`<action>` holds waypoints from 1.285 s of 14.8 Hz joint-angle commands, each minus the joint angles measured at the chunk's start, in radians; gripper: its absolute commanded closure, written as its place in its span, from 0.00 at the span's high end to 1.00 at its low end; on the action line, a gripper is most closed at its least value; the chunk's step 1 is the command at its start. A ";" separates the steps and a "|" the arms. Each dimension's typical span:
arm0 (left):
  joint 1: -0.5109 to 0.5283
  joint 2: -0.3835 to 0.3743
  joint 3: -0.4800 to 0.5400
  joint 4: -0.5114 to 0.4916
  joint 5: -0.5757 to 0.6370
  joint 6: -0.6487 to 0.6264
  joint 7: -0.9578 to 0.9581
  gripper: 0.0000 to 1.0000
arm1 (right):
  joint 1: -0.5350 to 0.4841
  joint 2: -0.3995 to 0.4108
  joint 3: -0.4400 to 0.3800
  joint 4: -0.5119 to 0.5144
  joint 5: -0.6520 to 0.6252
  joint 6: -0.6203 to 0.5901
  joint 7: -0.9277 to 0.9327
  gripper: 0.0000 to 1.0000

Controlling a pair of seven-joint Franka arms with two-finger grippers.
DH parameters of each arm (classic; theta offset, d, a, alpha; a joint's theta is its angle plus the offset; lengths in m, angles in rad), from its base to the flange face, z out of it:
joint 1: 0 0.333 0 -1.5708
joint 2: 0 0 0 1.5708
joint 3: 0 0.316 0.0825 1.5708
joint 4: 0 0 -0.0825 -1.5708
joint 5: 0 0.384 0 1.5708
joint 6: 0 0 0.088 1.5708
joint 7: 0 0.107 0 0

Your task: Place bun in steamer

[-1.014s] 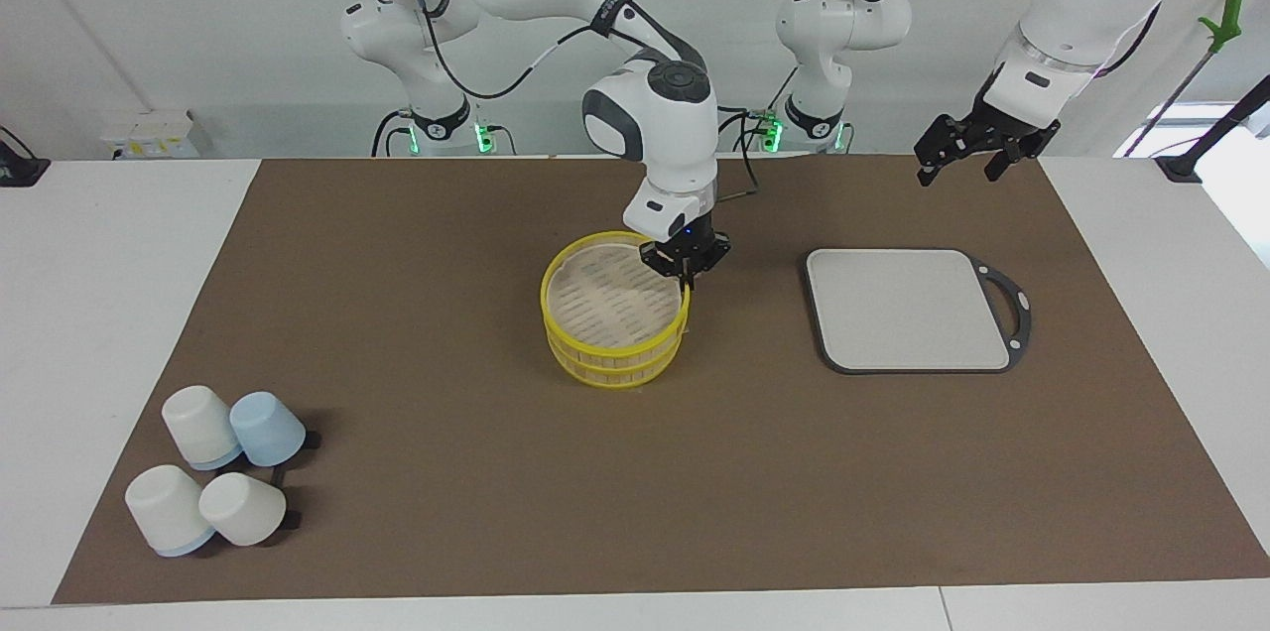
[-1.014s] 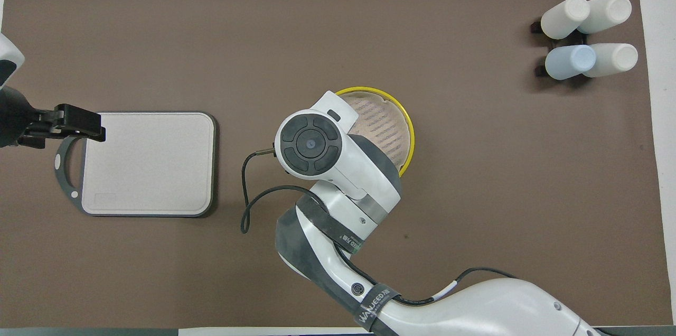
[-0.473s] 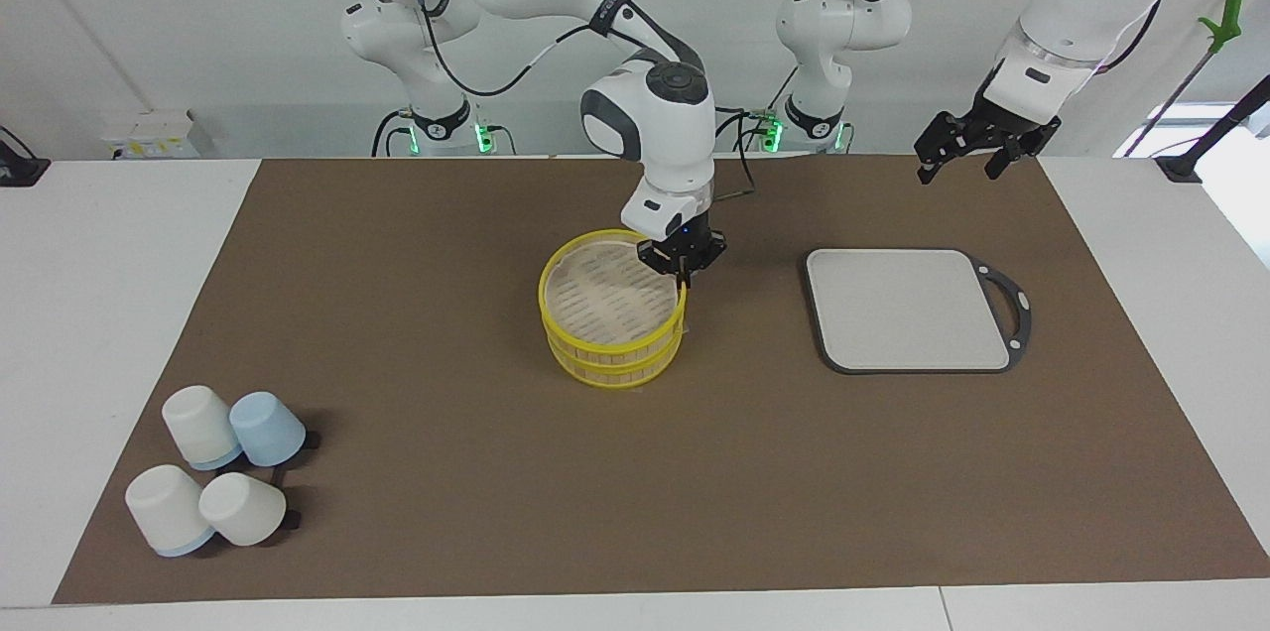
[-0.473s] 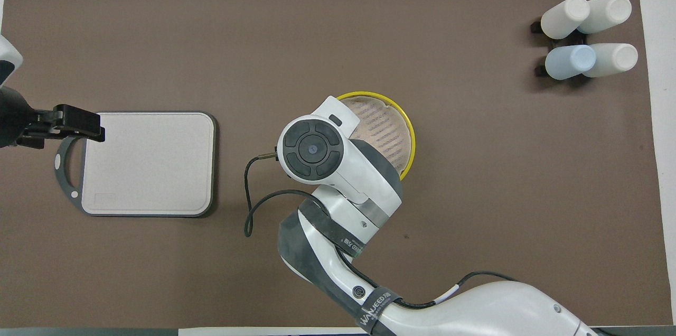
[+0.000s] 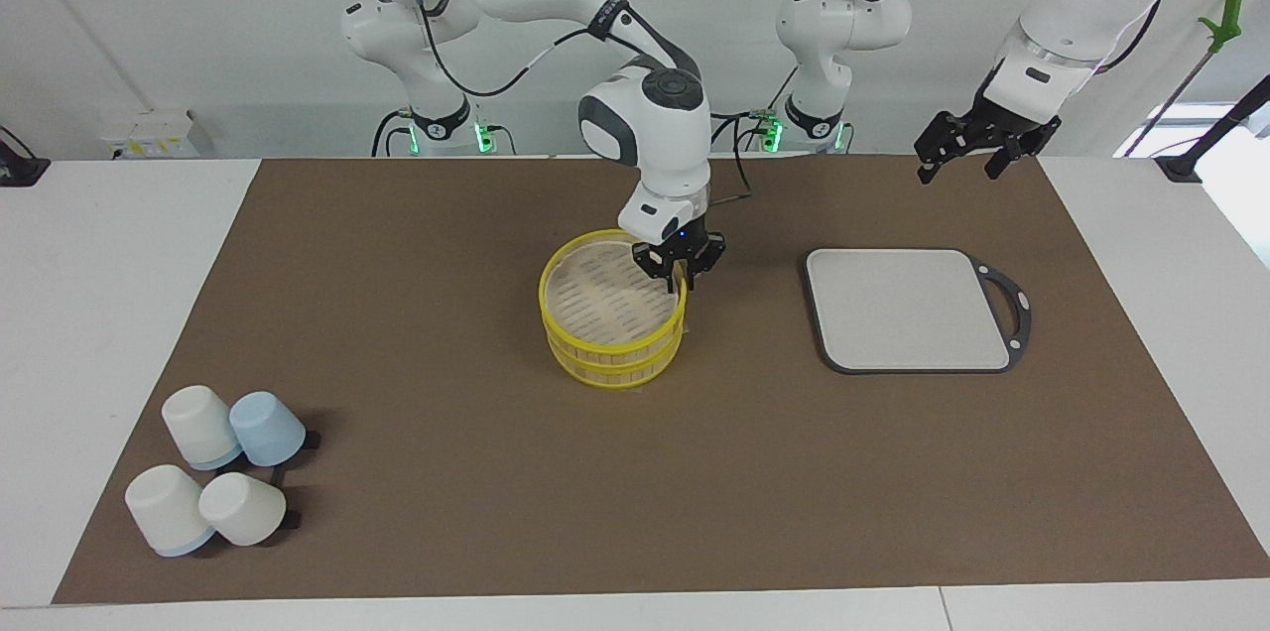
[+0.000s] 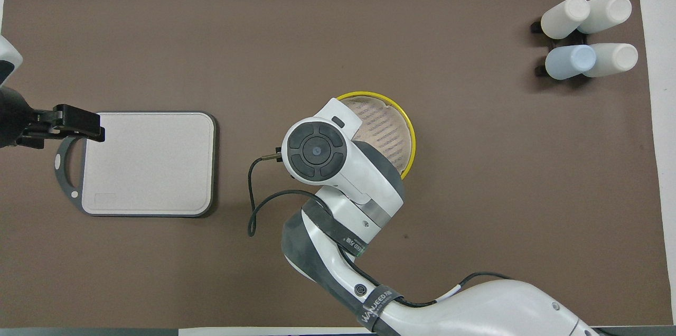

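Two grippers: one is working at the steamer, the other is waiting.
Right gripper: it is sitting low at the yellow rim of the steamer, on the part of the rim toward the left arm's end of the table; it is partly open and opening; whether it is holding anything cannot be told.
Left gripper: it is hanging in the air with its fingers spread and nothing between them, over the mat by the handle end of the grey board.
Bun: it is not showing in either view; the right arm's wrist is covering that side of the steamer from overhead, so it may be lying hidden there.
Steamer: it is standing mid-mat, two tiers stacked, with a pale slatted surface showing inside the top rim and nothing lying on the part in view.
Handling: the bun is likely to be light, soft and easily dented, perhaps a little tacky; a gentle pinch across its short middle looks the safest hold, with the release made low over the slats.
Board: it is lying bare toward the left arm's end.
Cups: four are clustered toward the right arm's end, farther from the robots than the steamer.
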 commanded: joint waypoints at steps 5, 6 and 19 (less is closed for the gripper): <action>0.010 -0.007 -0.004 0.010 -0.015 -0.010 0.017 1.00 | -0.125 -0.074 0.008 0.077 0.004 -0.150 -0.027 1.00; 0.010 -0.006 -0.004 0.010 -0.013 -0.010 0.015 1.00 | -0.143 -0.108 0.005 0.077 0.004 -0.201 -0.031 1.00; 0.008 -0.010 -0.004 0.001 -0.015 0.001 0.008 1.00 | -0.507 -0.405 -0.085 0.035 0.148 -0.655 -0.590 1.00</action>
